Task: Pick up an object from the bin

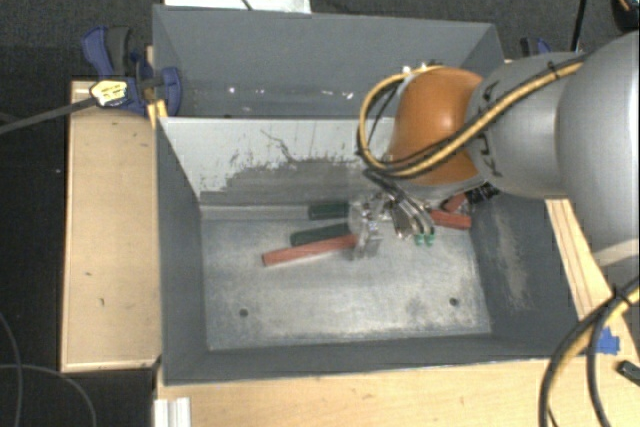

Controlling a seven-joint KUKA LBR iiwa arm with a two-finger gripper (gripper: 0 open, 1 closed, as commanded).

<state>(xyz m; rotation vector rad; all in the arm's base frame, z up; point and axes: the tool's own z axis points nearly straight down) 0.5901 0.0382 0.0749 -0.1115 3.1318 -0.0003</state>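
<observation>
Here, red stick (305,255), end beside the fingers (366,237)

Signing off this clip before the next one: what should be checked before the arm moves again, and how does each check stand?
1. Gripper low in the bin, at the right end of the red-brown stick: ok.
2. Stick actually held: cannot tell.
3. Target free of neighbours: not ok; a dark green stick lies close alongside it.
4. Gripper away from the bin walls: ok.
5. Red piece under the arm, out of the way: cannot tell, partly hidden.
</observation>
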